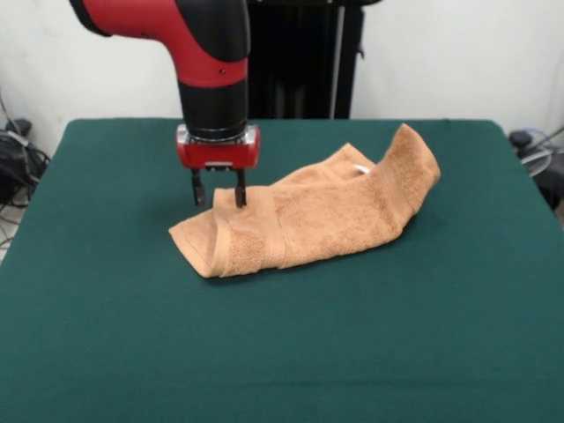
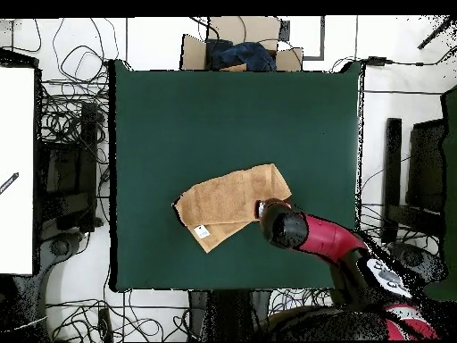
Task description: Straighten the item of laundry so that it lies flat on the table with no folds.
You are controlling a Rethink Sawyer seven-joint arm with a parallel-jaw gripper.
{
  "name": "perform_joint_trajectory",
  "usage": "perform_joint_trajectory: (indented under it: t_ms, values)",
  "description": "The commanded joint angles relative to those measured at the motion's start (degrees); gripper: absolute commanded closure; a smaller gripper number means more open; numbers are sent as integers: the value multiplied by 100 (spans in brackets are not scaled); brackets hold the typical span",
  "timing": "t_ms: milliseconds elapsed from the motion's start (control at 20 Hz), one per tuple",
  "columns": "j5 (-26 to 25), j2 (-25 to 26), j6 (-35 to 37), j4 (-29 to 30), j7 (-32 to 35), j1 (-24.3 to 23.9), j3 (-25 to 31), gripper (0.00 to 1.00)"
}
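The peach-orange towel (image 1: 308,216) lies folded over itself in a long crumpled band on the green table (image 1: 106,317), with one end raised at the right. A white tag (image 1: 362,169) shows near its far edge. My gripper (image 1: 218,197) points straight down over the towel's left end at its far edge. Its fingers (image 1: 240,192) stand apart, the right one touching the cloth, the left one over bare table. In the overhead view the towel (image 2: 230,200) lies at mid-table with a tag (image 2: 203,231), and the arm's wrist (image 2: 278,224) covers the gripper at the towel's right corner.
The table (image 2: 178,107) is much larger than the towel. Cables (image 2: 71,134) and equipment lie off its left and right sides, and a cardboard box (image 2: 239,54) stands beyond its near edge. The black pedestal (image 1: 300,62) stands behind the table.
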Motion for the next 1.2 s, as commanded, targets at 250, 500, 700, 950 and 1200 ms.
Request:
perform_joint_trajectory:
  t_ms: [250,500,700,950,1200]
  values:
    - [152,-68,-424,745,1343,119,-217,0]
    - [183,-82,-355,781,1261,77,-217,0]
    - [129,-48,-430,922,1220,-8,-194,0]
    - [237,956,-461,130,1033,-67,86,0]
    - [312,833,-53,-37,902,-67,144,0]
